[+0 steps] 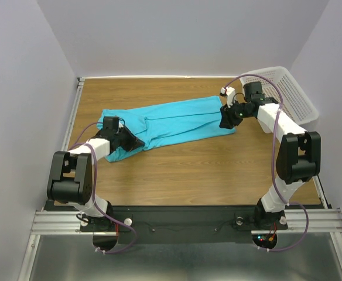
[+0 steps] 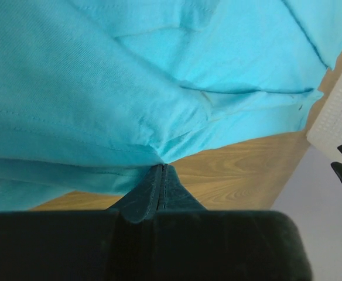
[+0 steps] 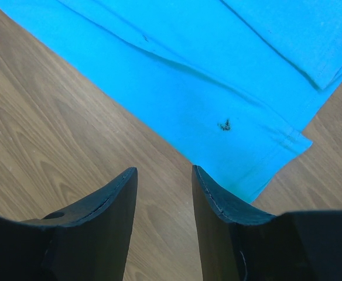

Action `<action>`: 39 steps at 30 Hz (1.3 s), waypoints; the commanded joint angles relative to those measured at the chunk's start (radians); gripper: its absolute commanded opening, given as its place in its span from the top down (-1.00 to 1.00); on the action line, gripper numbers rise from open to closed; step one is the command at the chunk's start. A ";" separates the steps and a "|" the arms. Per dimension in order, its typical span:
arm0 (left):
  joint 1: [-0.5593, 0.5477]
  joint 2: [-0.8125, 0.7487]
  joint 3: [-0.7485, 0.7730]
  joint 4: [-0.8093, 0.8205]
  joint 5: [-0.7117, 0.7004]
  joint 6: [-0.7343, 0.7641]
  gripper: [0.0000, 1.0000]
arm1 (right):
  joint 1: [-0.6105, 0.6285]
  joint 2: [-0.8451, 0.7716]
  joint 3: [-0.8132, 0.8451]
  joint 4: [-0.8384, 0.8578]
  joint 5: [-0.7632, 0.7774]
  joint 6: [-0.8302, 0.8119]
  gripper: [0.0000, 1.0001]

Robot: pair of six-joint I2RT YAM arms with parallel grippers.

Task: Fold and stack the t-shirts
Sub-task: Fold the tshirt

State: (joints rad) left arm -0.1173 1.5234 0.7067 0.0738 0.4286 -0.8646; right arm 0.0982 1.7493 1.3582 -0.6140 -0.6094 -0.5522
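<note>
One turquoise t-shirt [image 1: 177,120] lies stretched out flat across the wooden table, running from left to right. My left gripper [image 1: 137,142] sits at the shirt's near left edge. In the left wrist view the left gripper [image 2: 163,167] has its jaws pressed together on a pinch of the t-shirt [image 2: 130,76], and the cloth puckers at the tips. My right gripper [image 1: 225,124] is at the shirt's right end. In the right wrist view this gripper [image 3: 164,170] is open over bare wood, just short of the t-shirt [image 3: 218,76] edge, holding nothing. A small dark mark [image 3: 224,124] shows on the cloth.
A white perforated basket [image 1: 288,96] stands at the back right corner, behind the right arm; its edge [image 2: 338,117] also shows in the left wrist view. Grey walls close in the table on three sides. Bare wood [image 1: 206,170] lies between the shirt and the arm bases.
</note>
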 commanded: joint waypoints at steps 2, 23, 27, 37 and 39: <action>0.008 -0.029 0.106 -0.020 -0.016 0.047 1.00 | -0.006 -0.047 -0.013 0.008 -0.007 0.001 0.03; 0.091 0.153 0.353 -0.101 -0.013 0.151 1.00 | -0.008 -0.042 -0.027 0.014 0.002 -0.003 0.04; 0.110 0.181 0.399 -0.120 -0.017 0.171 1.00 | -0.008 -0.037 -0.027 0.014 -0.001 -0.003 0.04; 0.110 0.291 0.496 -0.164 -0.004 0.222 1.00 | -0.008 -0.034 -0.030 0.014 0.000 -0.005 0.03; 0.110 0.297 0.504 -0.170 -0.002 0.231 1.00 | -0.008 -0.031 -0.031 0.014 0.002 -0.005 0.04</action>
State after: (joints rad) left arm -0.0109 1.8256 1.1603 -0.0788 0.4183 -0.6743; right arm 0.0975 1.7473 1.3319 -0.6174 -0.6022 -0.5526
